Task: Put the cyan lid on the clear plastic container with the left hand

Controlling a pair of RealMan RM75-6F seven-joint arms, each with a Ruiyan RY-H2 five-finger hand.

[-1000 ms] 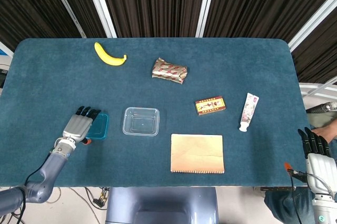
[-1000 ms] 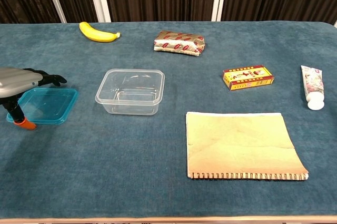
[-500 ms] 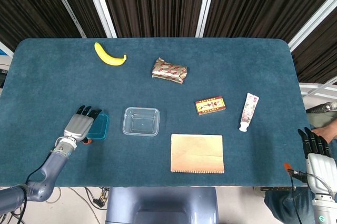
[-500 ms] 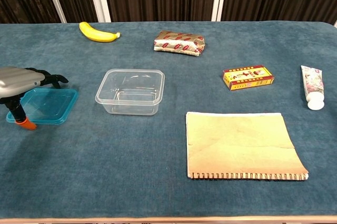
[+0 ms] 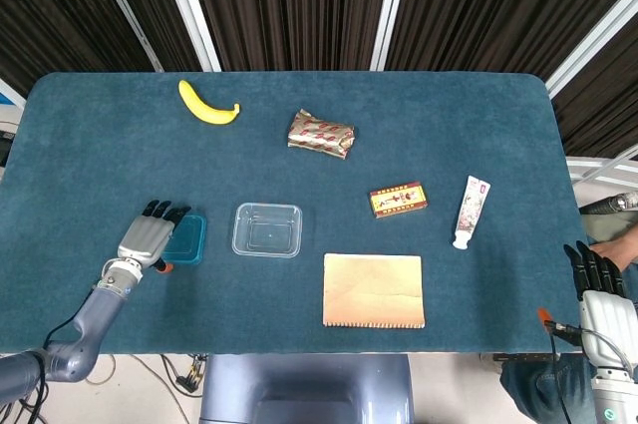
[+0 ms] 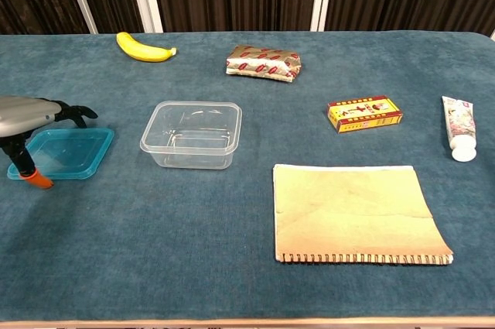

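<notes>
Nearest the robot lies one tan spiral notebook (image 6: 357,211), flat on the blue surface (image 5: 478,115). There is one of each thing here.

A little farther back and to the left sits one cyan lid (image 6: 63,152). The left hand (image 5: 148,234) is on top of the lid's left part, with its dark fingers (image 6: 77,113) stretched over the lid's far edge. In the chest view the lid looks about level. An orange-tipped part of the hand reaches down at the lid's near left corner. It cannot be told if the hand really grips the lid or only rests on it.

Just to the right of the lid stands one clear plastic container (image 6: 192,134), open on top, apart from the lid.

Farther right are one red and yellow box (image 6: 364,112) and one tube (image 6: 459,128) with a white cap.

Farthest back are one shiny wrapped packet (image 6: 264,63) and one banana (image 6: 143,47).

Only the head view shows the right hand (image 5: 594,282). It is off the surface's right edge, holding nothing, with its fingers straight and close together.
</notes>
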